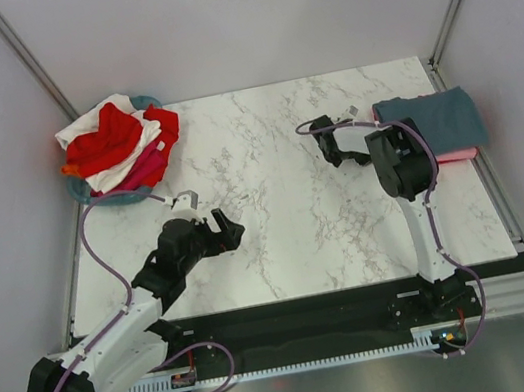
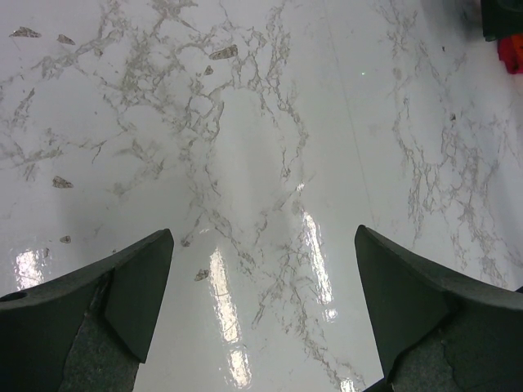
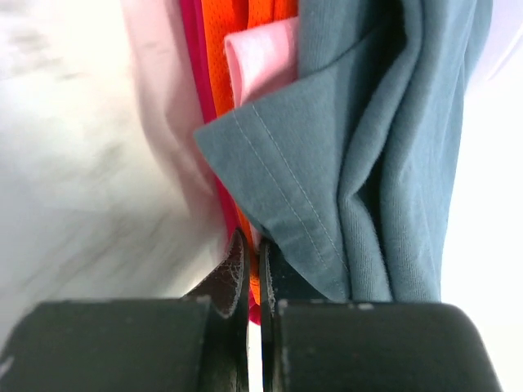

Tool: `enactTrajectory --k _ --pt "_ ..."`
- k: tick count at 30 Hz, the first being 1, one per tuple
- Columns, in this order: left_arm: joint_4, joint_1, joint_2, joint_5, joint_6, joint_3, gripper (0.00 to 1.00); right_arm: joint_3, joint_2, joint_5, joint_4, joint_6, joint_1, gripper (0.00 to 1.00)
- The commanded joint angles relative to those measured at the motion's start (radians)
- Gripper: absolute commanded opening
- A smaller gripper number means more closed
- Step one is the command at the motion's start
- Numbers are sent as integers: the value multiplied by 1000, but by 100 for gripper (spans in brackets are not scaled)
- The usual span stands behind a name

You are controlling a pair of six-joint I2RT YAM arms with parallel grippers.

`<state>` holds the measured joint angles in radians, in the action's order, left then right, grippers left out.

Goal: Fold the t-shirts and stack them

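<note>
1. The left tool [image 2: 263,286] is held wide open above the marble table [image 1: 275,214].
2. The right tool [image 3: 253,265] is closed, its fingers pressed together at the edge of the folded stack [image 3: 270,122].
3. That stack is laid at the table's far right, with the slate blue-grey t-shirt [image 1: 432,120] on top.
4. The unfolded t-shirts [image 1: 115,141] are heaped on the teal basket [image 1: 89,193] at the far left.
</note>
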<state>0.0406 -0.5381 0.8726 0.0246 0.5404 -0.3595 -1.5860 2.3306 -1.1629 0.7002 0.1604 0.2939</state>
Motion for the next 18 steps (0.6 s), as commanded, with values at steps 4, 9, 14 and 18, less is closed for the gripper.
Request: enactTrajectory --k 4,9,14,18 --pt "45 6 -4 23 -48 1 100 -22 -53 86 27 82 112 0" --pt "45 6 -15 24 -48 8 100 -20 -63 115 47 110 125 14" --pt "45 6 -21 18 -49 11 100 18 -149 233 29 116 180 57" --pt "45 6 -29 11 -56 11 100 90 -261 376 -39 140 299 66"
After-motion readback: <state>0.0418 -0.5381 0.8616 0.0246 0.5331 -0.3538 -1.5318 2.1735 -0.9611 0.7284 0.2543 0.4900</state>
